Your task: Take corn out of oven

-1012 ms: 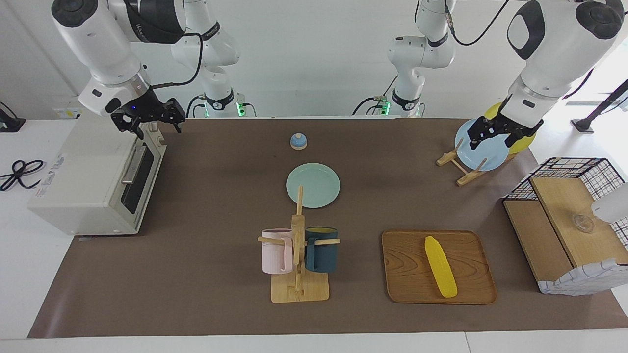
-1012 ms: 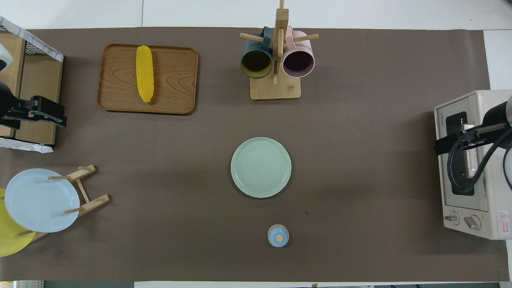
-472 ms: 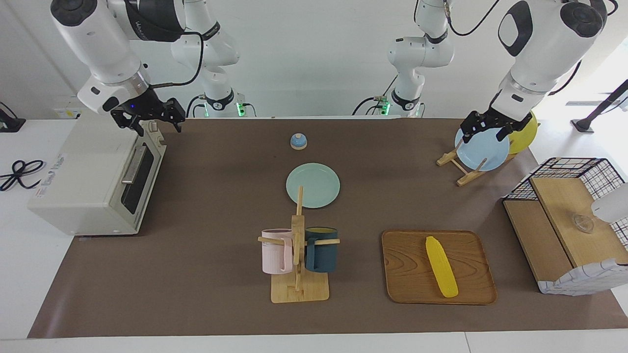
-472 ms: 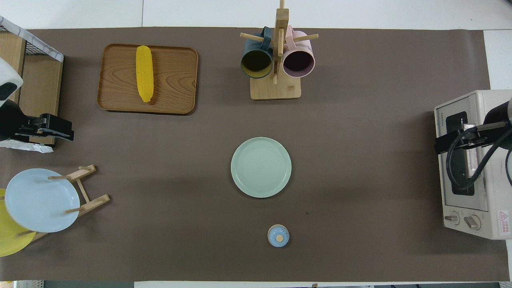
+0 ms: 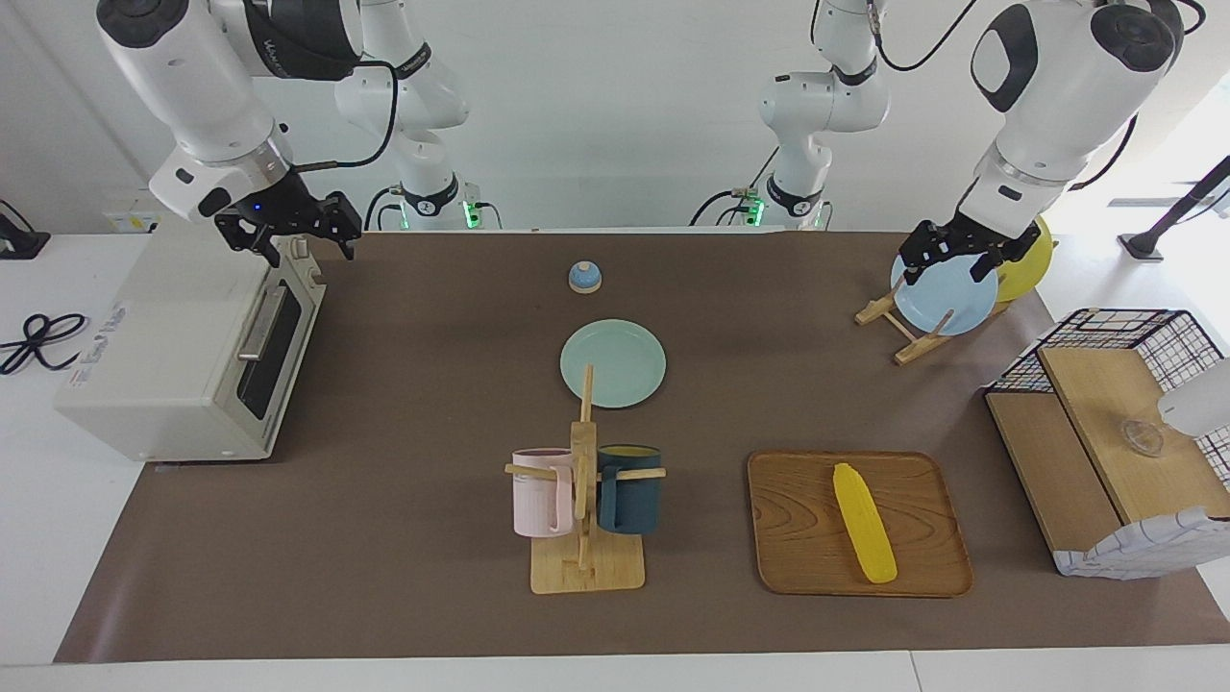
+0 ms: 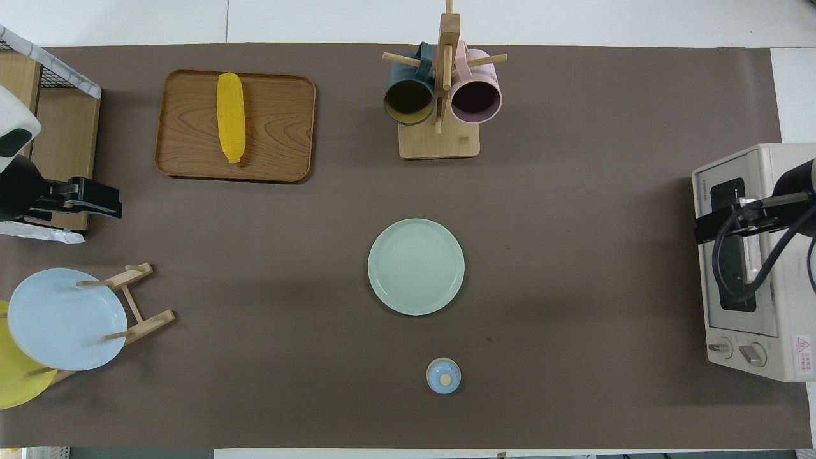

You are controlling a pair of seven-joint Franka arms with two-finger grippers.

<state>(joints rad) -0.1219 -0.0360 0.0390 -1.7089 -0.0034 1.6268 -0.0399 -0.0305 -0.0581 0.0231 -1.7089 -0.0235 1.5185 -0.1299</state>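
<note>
Red warning label on oven (image 6: 752, 268)

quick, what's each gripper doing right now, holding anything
Left gripper: open, empty, up near the blue plate in the rack.
Right gripper: open, empty, over the oven.

Bright, even light, soft shadows, sharp focus, glare toward one corner

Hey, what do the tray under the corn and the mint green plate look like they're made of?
The tray looks like wood, matte: brown with visible grain lines. The mint green plate looks like ceramic or melamine, smooth with a soft sheen; which one is unclear.
</note>
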